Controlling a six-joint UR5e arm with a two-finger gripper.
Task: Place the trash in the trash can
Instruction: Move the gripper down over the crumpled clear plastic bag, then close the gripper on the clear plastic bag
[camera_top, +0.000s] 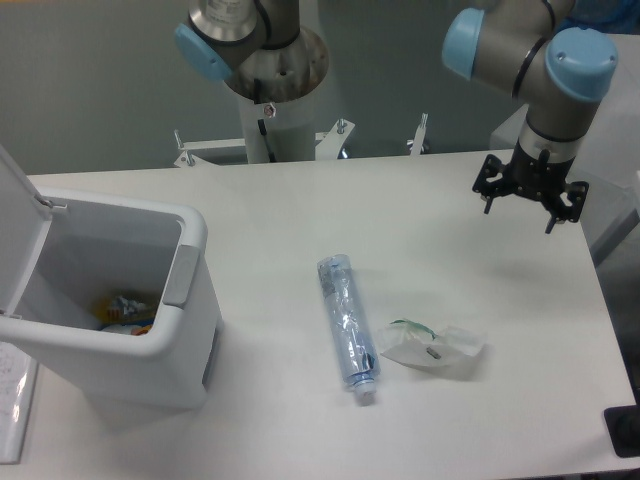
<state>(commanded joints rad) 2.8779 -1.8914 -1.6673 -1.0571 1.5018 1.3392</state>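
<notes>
Flattened bluish bottle (348, 322) lies flat near the middle of the white table (300, 210), long axis running roughly front to back, white cap at the near end. Just to its right, apart from it by a narrow gap — the crumpled clear-white wrapper (433, 345), green bit on its upper left edge, a small dark speck near its centre.

Trash can (105, 310) stands at the left side of the table, well apart from both pieces. Lid hinged up and back at the left; grey strip visible on the right rim. Inside, at the bottom, some colourful scraps (125, 310) — too small to identify.

Gripper (530, 190) hangs above the far right part of the table, well apart from bottle and wrapper, pointing downward. Fingers spread, nothing between them. Its faint shadow falls on the tabletop below.

Arm's base column (270, 120) stands behind the table's far edge.
</notes>
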